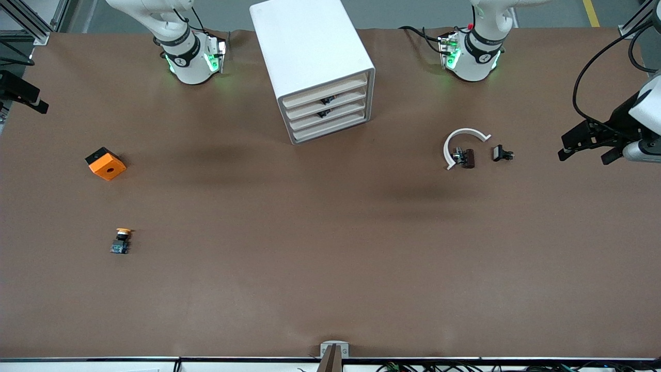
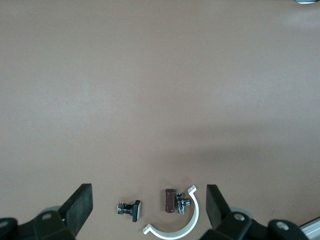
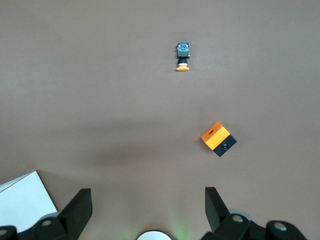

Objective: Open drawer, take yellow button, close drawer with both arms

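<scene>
Drawer looks shut, flush in cabinet. Button on table near orange block (right arm's end). Left gripper, right gripper: both wide open, holding nothing.

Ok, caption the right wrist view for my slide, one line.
Open right gripper above the brown table, with the button and orange cube lying apart and a cabinet corner at the edge.
</scene>
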You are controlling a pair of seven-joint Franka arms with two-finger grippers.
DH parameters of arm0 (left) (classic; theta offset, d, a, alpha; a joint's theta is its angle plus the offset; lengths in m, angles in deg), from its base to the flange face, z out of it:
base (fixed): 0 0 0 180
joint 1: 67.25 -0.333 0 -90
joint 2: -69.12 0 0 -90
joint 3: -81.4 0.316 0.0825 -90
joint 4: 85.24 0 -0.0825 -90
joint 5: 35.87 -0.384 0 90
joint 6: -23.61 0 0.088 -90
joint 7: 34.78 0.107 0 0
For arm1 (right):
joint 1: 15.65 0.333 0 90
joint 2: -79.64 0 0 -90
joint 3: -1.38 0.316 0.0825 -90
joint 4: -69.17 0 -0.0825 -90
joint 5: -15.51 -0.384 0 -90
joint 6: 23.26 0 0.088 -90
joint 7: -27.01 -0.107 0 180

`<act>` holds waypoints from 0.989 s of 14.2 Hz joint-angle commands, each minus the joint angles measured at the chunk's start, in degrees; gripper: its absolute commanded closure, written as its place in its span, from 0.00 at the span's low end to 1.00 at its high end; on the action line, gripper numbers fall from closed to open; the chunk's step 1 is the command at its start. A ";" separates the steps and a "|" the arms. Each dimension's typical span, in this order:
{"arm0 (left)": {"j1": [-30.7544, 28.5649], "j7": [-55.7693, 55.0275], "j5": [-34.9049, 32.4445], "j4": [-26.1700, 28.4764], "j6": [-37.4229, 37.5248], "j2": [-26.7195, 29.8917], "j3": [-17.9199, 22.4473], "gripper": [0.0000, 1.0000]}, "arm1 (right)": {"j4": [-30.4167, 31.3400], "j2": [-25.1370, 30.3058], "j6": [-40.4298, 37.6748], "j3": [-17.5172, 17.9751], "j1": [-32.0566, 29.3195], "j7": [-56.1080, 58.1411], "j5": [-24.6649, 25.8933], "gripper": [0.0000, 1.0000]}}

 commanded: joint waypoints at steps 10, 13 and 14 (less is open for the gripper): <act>1.79 -0.08 -3.81 -2.82 1.30 0.29 0.97 0.00 | 1.55 1.69 0.88 0.00 -0.45 2.68 1.12 0.00; 1.61 -0.87 -6.89 -6.07 4.44 0.37 -0.88 0.00 | 1.55 1.87 0.88 0.00 -0.45 2.68 1.12 0.00; 1.61 -2.09 -7.15 -7.38 6.03 0.38 -0.88 0.00 | 1.55 1.87 0.97 0.00 -0.45 2.68 1.12 0.00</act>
